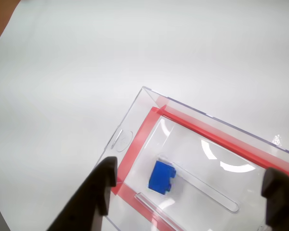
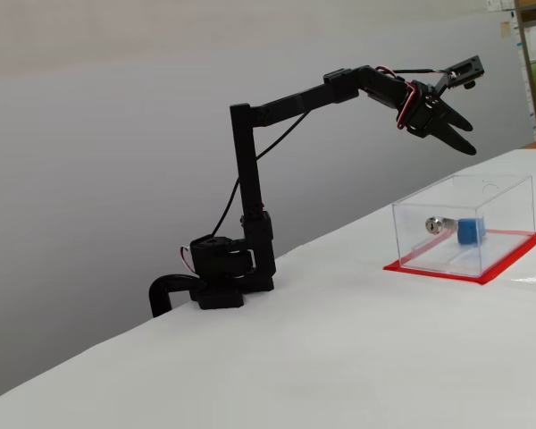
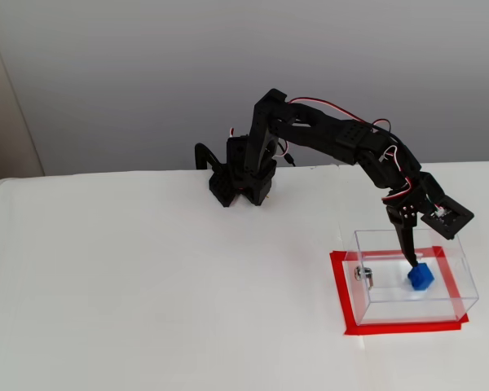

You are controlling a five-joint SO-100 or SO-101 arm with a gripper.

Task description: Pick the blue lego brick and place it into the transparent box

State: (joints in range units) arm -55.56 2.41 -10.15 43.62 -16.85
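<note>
Okay, small blue plastic lego brick (image 1: 162, 177) sits inside the clear red-rimmed box (image 1: 149, 126); end effector (image 1: 190, 190) above, spread wide, empty. Brick looks light, rigid, slick; pinch flat sides.

Arm: single, black, five-joint; base clamped at the desk (image 2: 339, 357) edge. Lower link upright, upper link reaching out roughly level, wrist bent downward. Gripper (image 2: 463, 132): raised clear of the desk, pointing down and outward. Fingers (image 1: 94, 195): spread wide apart in the wrist view, nothing between them. Wrist roll: hard to judge, apparently slightly tilted.
</note>
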